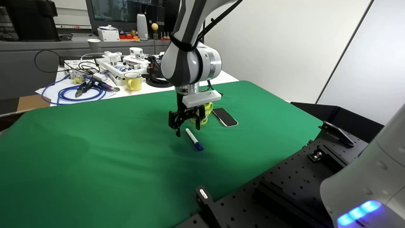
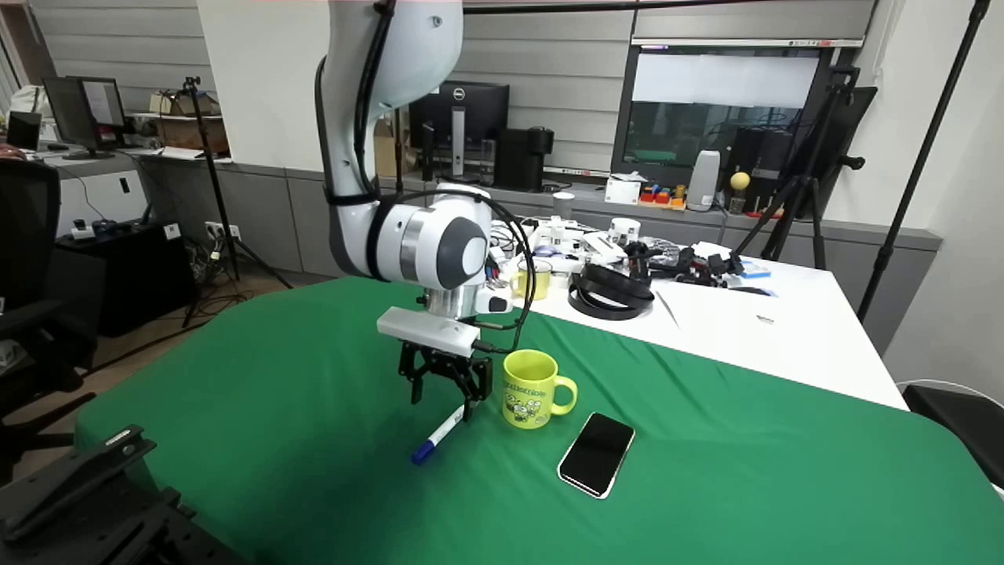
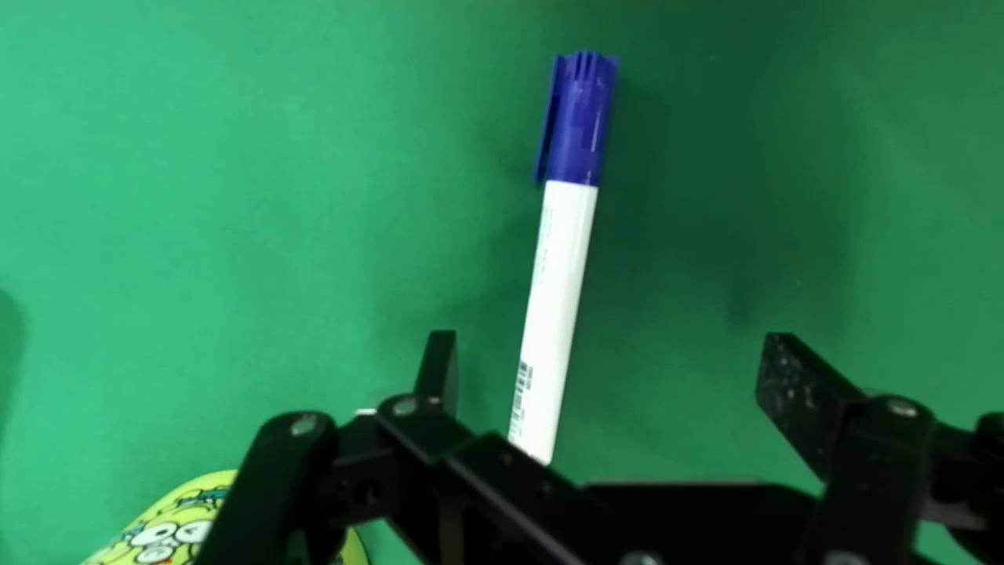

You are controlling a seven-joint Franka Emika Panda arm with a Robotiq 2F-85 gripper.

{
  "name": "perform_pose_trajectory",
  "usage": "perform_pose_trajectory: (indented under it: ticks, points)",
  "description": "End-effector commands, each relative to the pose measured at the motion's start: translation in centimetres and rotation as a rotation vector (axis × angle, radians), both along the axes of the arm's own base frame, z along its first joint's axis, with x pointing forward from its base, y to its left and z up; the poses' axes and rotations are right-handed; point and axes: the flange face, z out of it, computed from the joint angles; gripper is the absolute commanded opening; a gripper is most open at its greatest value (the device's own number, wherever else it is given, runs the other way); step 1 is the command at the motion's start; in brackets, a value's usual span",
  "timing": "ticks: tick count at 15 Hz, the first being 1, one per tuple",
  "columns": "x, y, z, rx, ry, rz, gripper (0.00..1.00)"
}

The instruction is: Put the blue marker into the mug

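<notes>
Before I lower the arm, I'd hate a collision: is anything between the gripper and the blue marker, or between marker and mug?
Nothing visible blocks the gripper from the blue marker, or the marker from the mug; the phone lies beside the mug, off that path.

Near the smooth, glossy mug [image 2: 527, 396] lie a glass-fronted phone [image 2: 598, 453] and a smooth plastic marker [image 3: 558, 298] with a shiny cap [image 3: 580, 125]; the hand [image 2: 442, 406] looks mostly matt. Matt, creased cloth [image 2: 745, 463] covers the table [image 2: 259, 384].

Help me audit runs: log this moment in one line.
gripper: open, empty | blue marker: lying on green cloth, ungrasped | mug: upright, marker not inside
</notes>
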Motion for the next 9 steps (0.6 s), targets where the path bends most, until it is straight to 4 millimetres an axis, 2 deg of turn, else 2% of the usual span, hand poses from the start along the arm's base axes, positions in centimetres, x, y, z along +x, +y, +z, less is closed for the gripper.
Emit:
perform_pose_trajectory:
  ticks: [1, 9]
  points:
    - [0.4, 0.43, -0.65, -0.02, -0.01, -0.031, 0.67]
    - [0.29, 0.74, -1.14, -0.055, -0.009, -0.038, 0.11]
